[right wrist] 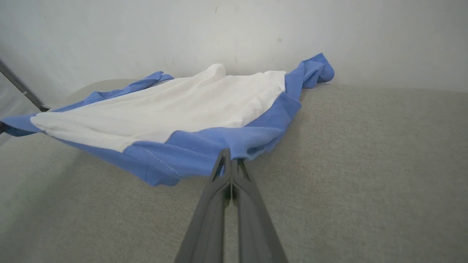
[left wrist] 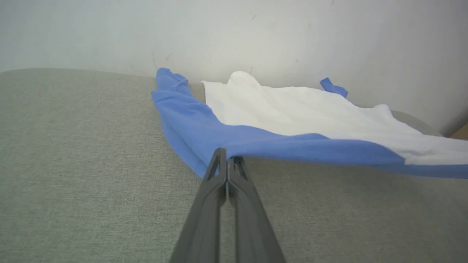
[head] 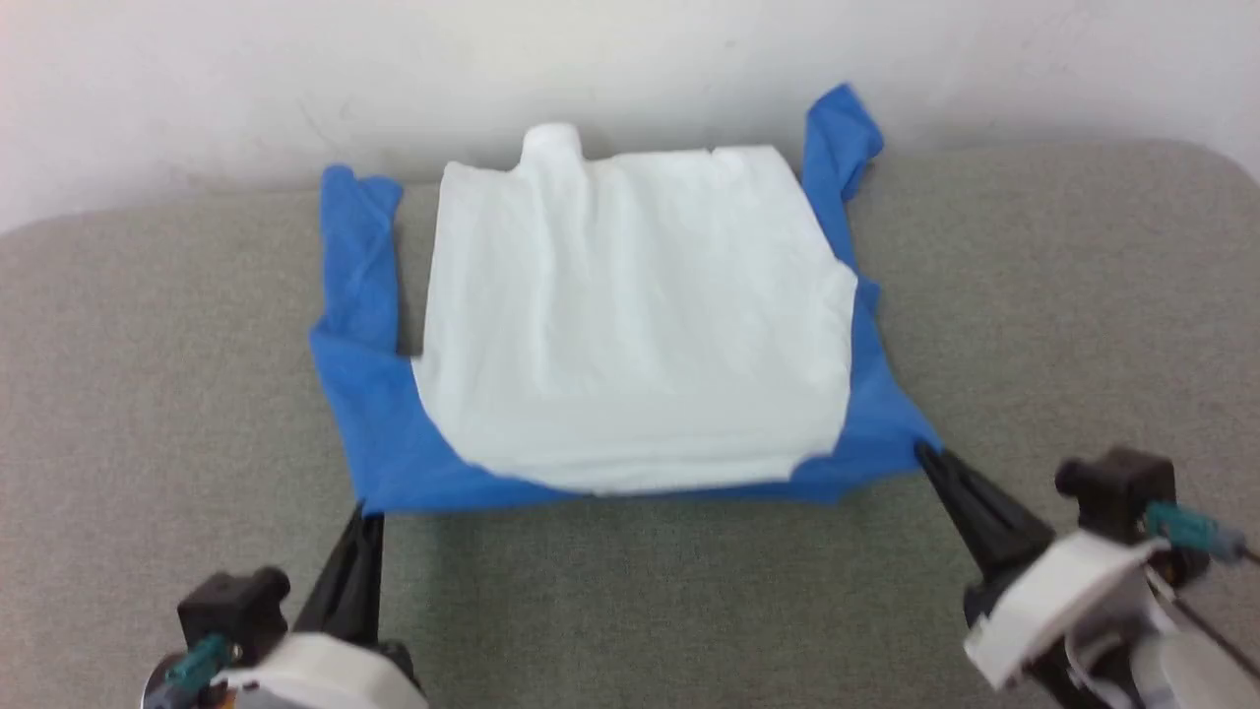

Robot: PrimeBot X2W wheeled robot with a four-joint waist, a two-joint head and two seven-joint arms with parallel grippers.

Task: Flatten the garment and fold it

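We see the garment (head: 630,315), white body bordered royal blue, spread beyond the jaws; its near corners are pinched in the left gripper (head: 363,513) and right gripper (head: 922,452), near hem seemingly lifted.

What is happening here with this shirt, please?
A two-armed robot is handling a white and blue garment on a grey padded surface. The left gripper is shut on the near left blue corner, and the right gripper is shut on the near right one. The near edge is stretched between them and lifted off the surface, while the far part lies close to the wall.
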